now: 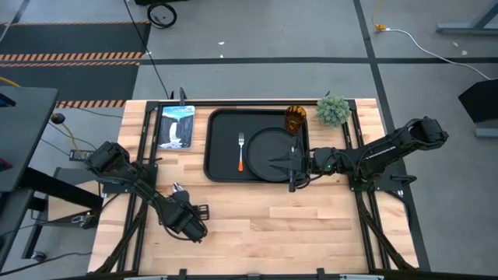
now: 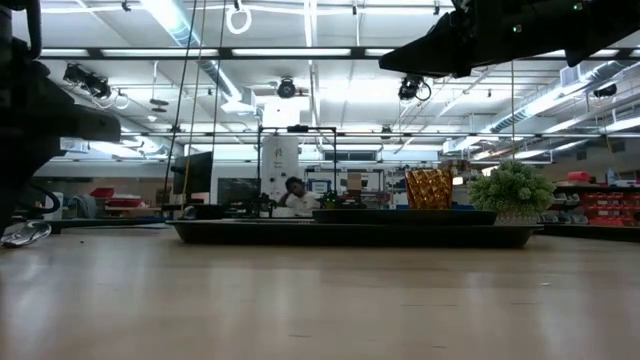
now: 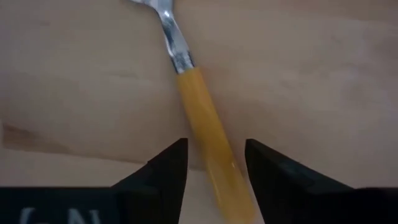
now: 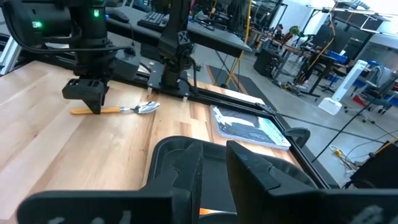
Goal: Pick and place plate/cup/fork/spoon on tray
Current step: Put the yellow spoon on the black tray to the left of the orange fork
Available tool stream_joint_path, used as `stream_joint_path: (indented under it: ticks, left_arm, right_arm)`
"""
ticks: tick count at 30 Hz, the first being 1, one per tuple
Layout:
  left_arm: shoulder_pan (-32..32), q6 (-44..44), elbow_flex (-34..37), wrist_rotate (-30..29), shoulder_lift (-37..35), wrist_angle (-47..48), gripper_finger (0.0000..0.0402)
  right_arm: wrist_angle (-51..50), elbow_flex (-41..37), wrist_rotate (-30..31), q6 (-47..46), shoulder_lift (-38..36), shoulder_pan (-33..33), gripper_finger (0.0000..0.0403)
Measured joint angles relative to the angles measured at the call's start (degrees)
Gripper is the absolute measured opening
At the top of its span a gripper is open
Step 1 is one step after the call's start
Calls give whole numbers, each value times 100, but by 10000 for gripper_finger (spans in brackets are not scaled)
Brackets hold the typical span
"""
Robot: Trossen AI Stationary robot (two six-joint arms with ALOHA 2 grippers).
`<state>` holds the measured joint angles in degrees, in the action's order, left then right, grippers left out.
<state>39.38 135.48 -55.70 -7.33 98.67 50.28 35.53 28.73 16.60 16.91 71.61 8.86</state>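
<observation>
Left gripper (image 3: 214,171) fingers open astride spoon (image 3: 199,118) handle; right gripper (image 4: 208,174) fingers open above tray (image 1: 222,128)

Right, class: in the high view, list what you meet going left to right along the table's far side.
Blue-and-white picture book → orange-red-handled silver fork → round matte black plate → amber ribbed cup → small green bushy plant.

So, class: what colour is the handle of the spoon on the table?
Yellow-orange. The spoon handle shows best in the left wrist view, between the left claw's fingers.
</observation>
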Motion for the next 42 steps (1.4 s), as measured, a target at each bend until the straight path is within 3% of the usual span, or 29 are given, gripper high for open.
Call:
stream_joint_path:
  ticks: [17,32,42]
  left_arm:
    - [11,-74,117,229,146,-527,158]
    - [19,-268,129,243,104,-577,78]
    - [77,-308,155,309,-168,-110,77]
  right_arm:
    - [6,0,-33,4,0,0,78]
    - [17,0,-32,2,0,2,78]
    - [20,0,-30,-20,0,2,78]
